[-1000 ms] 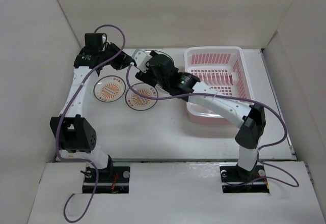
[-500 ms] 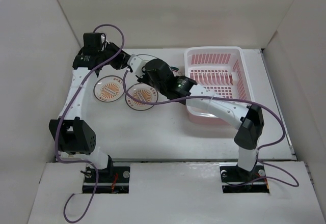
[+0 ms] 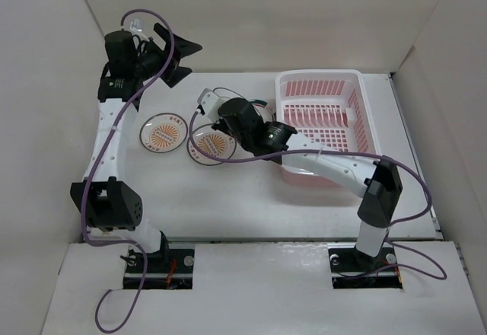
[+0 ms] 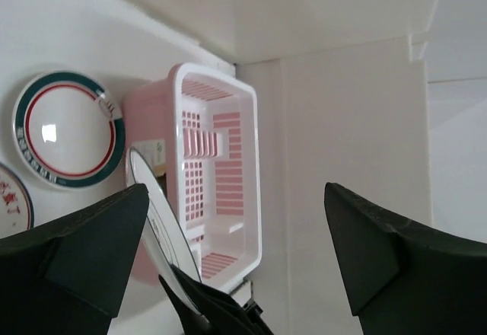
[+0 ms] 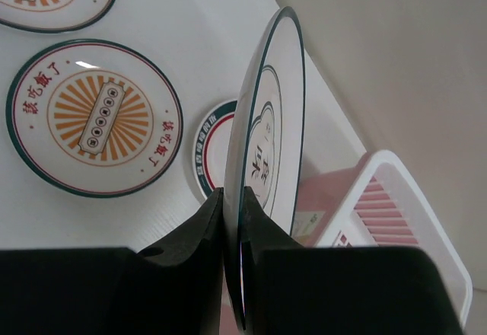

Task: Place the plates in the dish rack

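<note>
My right gripper [image 5: 233,224] is shut on the rim of a white plate with thin dark rings [image 5: 275,114], holding it on edge above the table; in the top view this gripper [image 3: 207,106] is left of the dish rack. My left gripper [image 3: 173,55] is open, empty and raised near the back wall, apart from that plate [image 4: 154,221]. Two plates with orange sunburst centres [image 3: 165,131] [image 3: 211,145] lie flat on the table. A green-rimmed plate [image 4: 68,129] lies flat beside the pale pink dish rack [image 3: 319,87].
White walls close in the table on the left, back and right. The right arm [image 3: 327,160] stretches across the front of the rack. A purple cable [image 3: 114,152] hangs along the left arm.
The left gripper has opened, let go of the ringed plate and lifted up and back. The right gripper has shut on that plate and now holds it alone.
</note>
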Controlling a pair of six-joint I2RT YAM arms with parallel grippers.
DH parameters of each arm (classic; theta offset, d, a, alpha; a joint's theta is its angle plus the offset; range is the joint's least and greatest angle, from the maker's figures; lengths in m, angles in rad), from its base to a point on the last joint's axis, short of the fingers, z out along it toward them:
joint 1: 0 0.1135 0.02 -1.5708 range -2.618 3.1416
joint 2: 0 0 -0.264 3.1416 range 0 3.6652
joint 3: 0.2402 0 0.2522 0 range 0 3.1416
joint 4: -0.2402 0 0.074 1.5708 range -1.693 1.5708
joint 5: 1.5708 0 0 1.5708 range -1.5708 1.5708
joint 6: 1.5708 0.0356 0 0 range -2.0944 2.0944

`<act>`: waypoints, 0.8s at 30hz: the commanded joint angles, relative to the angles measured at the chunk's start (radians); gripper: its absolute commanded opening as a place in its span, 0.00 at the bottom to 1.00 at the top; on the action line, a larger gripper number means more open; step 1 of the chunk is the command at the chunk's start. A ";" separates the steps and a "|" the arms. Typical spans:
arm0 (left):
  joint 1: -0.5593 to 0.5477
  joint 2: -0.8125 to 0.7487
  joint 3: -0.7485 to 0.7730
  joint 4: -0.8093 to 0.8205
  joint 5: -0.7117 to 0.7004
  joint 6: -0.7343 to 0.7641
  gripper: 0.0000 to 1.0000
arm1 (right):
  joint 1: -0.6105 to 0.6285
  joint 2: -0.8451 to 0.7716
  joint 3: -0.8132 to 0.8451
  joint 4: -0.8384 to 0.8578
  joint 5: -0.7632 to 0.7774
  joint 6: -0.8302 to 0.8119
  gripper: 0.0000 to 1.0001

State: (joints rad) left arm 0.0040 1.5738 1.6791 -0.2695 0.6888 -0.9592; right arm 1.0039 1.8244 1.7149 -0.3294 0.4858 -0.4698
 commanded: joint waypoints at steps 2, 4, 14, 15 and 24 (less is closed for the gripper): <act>0.025 -0.009 0.059 0.112 -0.007 -0.015 0.99 | -0.011 -0.149 -0.014 0.095 0.091 0.054 0.00; 0.025 -0.009 0.042 0.075 -0.046 0.019 0.99 | -0.063 -0.224 -0.027 0.095 0.071 0.126 0.00; 0.034 -0.067 -0.202 0.059 -0.092 0.131 0.99 | -0.583 -0.445 -0.231 0.105 -0.445 0.459 0.00; 0.034 -0.081 -0.234 0.059 -0.092 0.141 0.99 | -0.617 -0.445 -0.251 0.118 -0.493 0.514 0.00; 0.034 -0.132 -0.338 0.102 -0.147 0.218 0.99 | -0.754 -0.380 -0.342 0.230 -0.733 0.720 0.00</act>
State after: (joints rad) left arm 0.0345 1.5093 1.3354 -0.2176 0.5713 -0.8055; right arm 0.2512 1.4559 1.3552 -0.2264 -0.1200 0.1513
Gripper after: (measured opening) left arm 0.990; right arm 0.150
